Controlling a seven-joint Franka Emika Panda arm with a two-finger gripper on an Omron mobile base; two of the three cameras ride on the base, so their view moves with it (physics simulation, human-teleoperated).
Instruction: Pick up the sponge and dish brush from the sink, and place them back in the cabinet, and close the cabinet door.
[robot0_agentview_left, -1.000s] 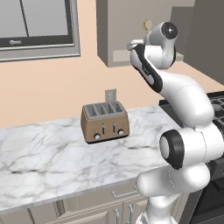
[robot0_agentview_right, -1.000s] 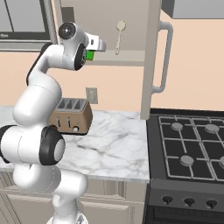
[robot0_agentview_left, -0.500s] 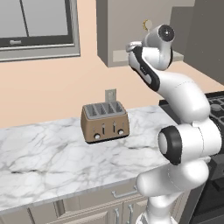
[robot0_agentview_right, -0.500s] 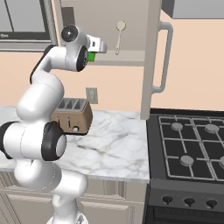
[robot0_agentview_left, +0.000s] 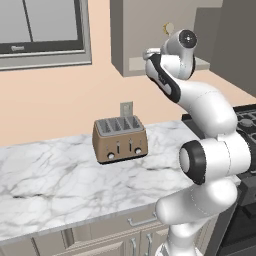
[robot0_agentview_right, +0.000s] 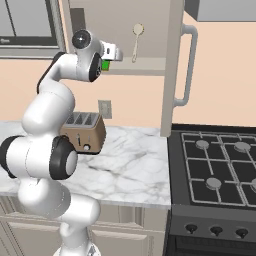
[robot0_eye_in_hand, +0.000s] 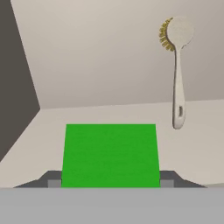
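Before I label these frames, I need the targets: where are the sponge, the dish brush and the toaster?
sponge (robot0_eye_in_hand: 109, 155), hand view, middle of its green face.
dish brush (robot0_eye_in_hand: 177, 78), hand view, midway along its pale handle.
toaster (robot0_agentview_left: 120, 142), left base view, centre of its brown front.

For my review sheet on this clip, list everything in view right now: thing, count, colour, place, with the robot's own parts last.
sponge: one, bright green, between the gripper's fingers, inside the cabinet
dish brush: one, cream head, pale handle, upright against the cabinet's back wall
cabinet: one, grey-taupe, on the wall
cabinet door: one, grey-taupe, open, silver bar handle
toaster: one, brown, on the counter
counter: one, white marble
stove: one, black, right of the counter
window: one, grey frame, upper left
arm: one, white
gripper: one, dark, shut on the sponge
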